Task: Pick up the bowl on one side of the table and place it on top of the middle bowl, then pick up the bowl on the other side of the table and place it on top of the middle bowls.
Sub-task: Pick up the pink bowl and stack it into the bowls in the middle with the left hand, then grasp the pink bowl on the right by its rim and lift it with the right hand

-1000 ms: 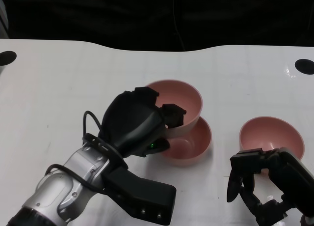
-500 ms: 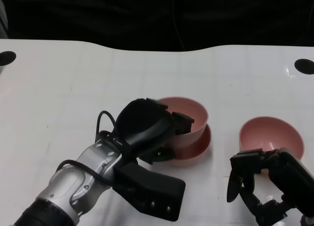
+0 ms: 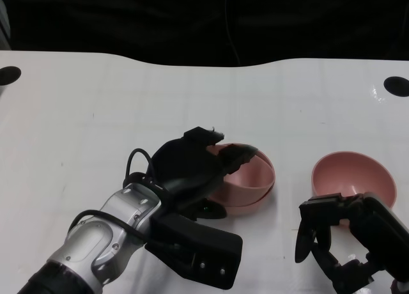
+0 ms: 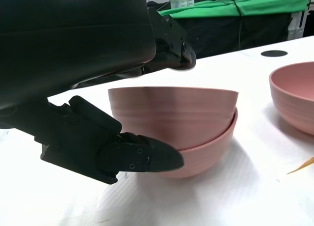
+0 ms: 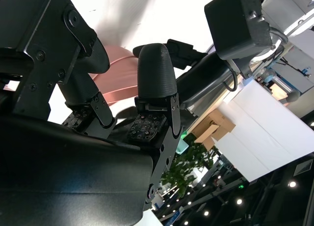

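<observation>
White table (image 3: 96, 115), black backdrop, left hand (image 3: 192, 163) open beside stacked bowls (image 3: 246, 179), right hand (image 3: 342, 233) empty.

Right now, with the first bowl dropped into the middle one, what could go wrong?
1. The left robot hand has fingers right at the stacked bowls; pulling away carelessly might drag or tip the top one, though contact is hard to judge.
2. The right robot hand sits closed near the last bowl; a sloppy approach could shove it along the table instead of gripping.
</observation>
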Motion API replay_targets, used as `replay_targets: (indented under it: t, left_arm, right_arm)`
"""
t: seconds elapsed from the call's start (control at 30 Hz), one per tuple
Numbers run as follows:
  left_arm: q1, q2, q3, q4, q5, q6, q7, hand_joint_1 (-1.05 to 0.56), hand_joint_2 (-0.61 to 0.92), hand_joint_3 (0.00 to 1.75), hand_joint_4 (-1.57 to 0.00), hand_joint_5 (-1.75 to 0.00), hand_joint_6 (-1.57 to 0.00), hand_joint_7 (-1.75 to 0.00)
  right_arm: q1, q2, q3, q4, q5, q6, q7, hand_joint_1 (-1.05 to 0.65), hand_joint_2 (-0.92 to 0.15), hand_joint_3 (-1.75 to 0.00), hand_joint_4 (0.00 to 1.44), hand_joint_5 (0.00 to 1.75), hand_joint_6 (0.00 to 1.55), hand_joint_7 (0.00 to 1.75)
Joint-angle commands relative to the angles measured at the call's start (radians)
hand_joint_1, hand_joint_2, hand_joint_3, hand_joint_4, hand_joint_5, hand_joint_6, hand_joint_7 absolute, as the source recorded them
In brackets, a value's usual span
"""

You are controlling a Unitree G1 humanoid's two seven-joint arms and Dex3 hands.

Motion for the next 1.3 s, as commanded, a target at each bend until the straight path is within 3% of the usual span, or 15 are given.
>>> replay_targets:
  t: [0.03, 0.13, 0.27, 0.4, 0.53, 0.6, 0.67, 0.73, 0.8, 0.93, 1.07, 1.23, 1.3]
  left_arm:
    - [0.028, 0.029, 0.013, -0.042, -0.002, 0.020, -0.017, -0.75, 0.92, 0.53, 0.00, 0.00, -0.01, 0.00]
    - [0.031, 0.032, 0.011, -0.051, -0.003, 0.026, -0.020, -0.75, 0.92, 0.54, 0.00, 0.00, 0.00, 0.00]
    - [0.110, 0.089, 0.093, -0.198, -0.071, 0.028, -0.047, -0.74, 0.92, 0.50, 0.00, 0.00, -0.02, -0.01]
    - [0.131, 0.098, 0.111, -0.233, -0.080, 0.029, -0.054, -0.74, 0.92, 0.49, 0.00, 0.00, -0.04, -0.02]
    - [0.195, 0.127, 0.160, -0.286, -0.120, -0.028, 0.003, -0.73, 0.92, 0.48, -0.01, -0.01, -0.07, -0.03]
    - [0.269, 0.140, 0.216, -0.336, -0.185, -0.091, 0.055, -0.61, 0.92, 0.37, -0.17, -0.13, -0.20, -0.09]
    - [0.328, 0.131, 0.261, -0.369, -0.249, -0.136, 0.083, -0.52, 0.92, 0.29, -0.12, -0.57, -0.32, -0.08]
    - [0.369, 0.118, 0.290, -0.395, -0.292, -0.154, 0.091, -0.49, 0.92, 0.27, -0.09, -0.72, -0.35, -0.08]
    - [0.419, 0.096, 0.320, -0.437, -0.341, -0.144, 0.086, -0.43, 0.92, 0.25, -0.20, -0.84, -0.49, -0.14]
    - [0.523, 0.024, 0.373, -0.552, -0.462, -0.049, 0.047, -0.33, 0.92, 0.22, -0.37, -1.06, -0.68, -0.25]
    - [0.597, -0.016, 0.410, -0.645, -0.546, 0.030, 0.011, -0.27, 0.92, 0.25, -0.47, -1.17, -0.77, -0.32]
    - [0.652, -0.036, 0.439, -0.676, -0.619, 0.037, -0.010, -0.15, 0.85, 0.36, -0.58, -1.22, -0.73, -0.64]
    - [0.698, -0.044, 0.454, -0.683, -0.655, 0.014, -0.007, -0.09, 0.74, 0.60, -0.65, -1.28, -0.72, -0.90]
  right_arm:
    - [0.002, -0.006, 0.000, -0.010, 0.002, 0.003, 0.000, 0.24, -0.06, -1.67, 0.96, 1.74, 0.94, 1.29]
    - [0.003, -0.006, 0.000, -0.011, 0.002, 0.004, 0.001, 0.24, -0.06, -1.67, 0.96, 1.73, 0.94, 1.28]
    - [0.007, -0.007, 0.002, -0.022, 0.004, 0.016, 0.004, 0.26, -0.05, -1.67, 0.96, 1.74, 0.94, 1.28]
    - [0.007, -0.007, 0.002, -0.023, 0.003, 0.017, 0.003, 0.26, -0.05, -1.68, 0.96, 1.75, 0.94, 1.28]
    - [0.010, -0.007, 0.001, -0.032, -0.002, 0.028, 0.002, 0.25, -0.05, -1.68, 0.96, 1.74, 0.94, 1.28]
    - [0.009, -0.006, 0.002, -0.032, 0.000, 0.029, 0.002, 0.25, -0.05, -1.68, 0.96, 1.74, 0.95, 1.28]
    - [0.010, -0.005, 0.003, -0.035, -0.002, 0.034, 0.002, 0.25, -0.06, -1.69, 0.96, 1.74, 0.94, 1.28]
    - [0.009, -0.004, 0.004, -0.034, -0.003, 0.033, 0.001, 0.25, -0.05, -1.69, 0.96, 1.74, 0.94, 1.29]
    - [0.007, -0.004, 0.005, -0.030, -0.003, 0.031, -0.001, 0.26, -0.05, -1.69, 0.96, 1.73, 0.94, 1.29]
    - [0.002, -0.001, 0.006, -0.026, -0.007, 0.031, -0.005, 0.25, -0.05, -1.69, 0.96, 1.72, 0.94, 1.30]
    - [-0.005, 0.000, 0.010, -0.014, -0.004, 0.022, -0.004, 0.25, -0.06, -1.70, 0.97, 1.72, 0.93, 1.30]
    - [-0.005, -0.002, 0.010, -0.014, -0.002, 0.021, -0.004, 0.25, -0.04, -1.71, 0.97, 1.72, 0.94, 1.30]
    - [-0.002, -0.005, 0.008, -0.019, 0.000, 0.024, -0.003, 0.25, -0.04, -1.71, 0.97, 1.72, 0.94, 1.30]
